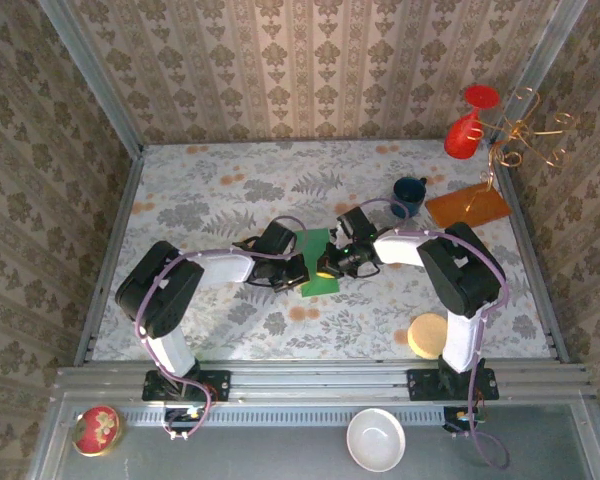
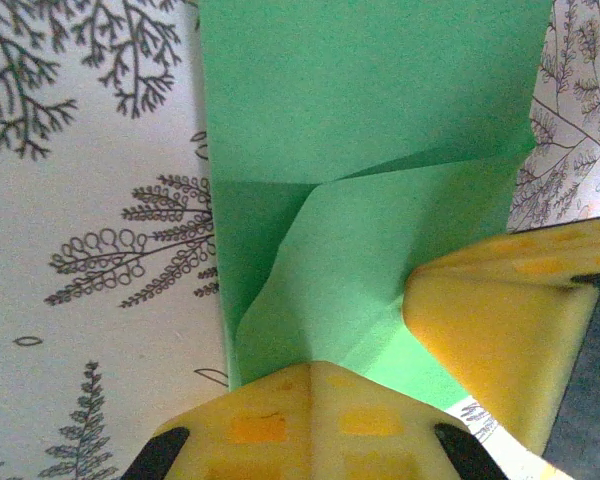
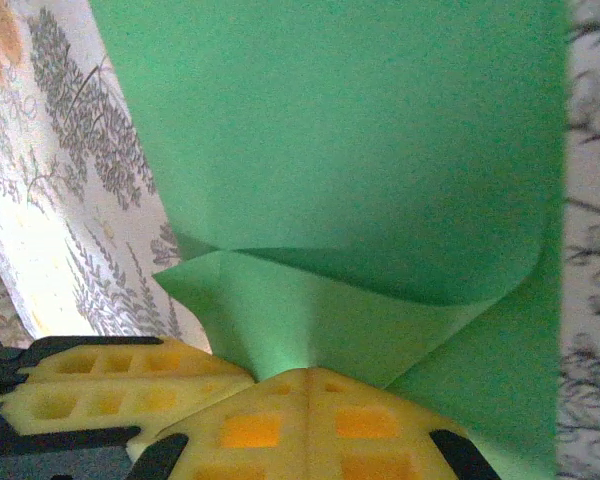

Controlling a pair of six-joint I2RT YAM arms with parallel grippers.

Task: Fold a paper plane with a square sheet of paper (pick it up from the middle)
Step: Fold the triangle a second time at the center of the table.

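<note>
One sheet of green paper, two tools, left tool and right tool, one blue mug, one orange-brown board, one white bowl, one tan disc

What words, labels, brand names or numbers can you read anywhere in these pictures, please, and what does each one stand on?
There are none that can be read.
The green paper is plain and unmarked.
The tablecloth and the wall carry only plant and floral patterns.
The red round tin bears a design too small to tell whether it holds lettering.
</note>
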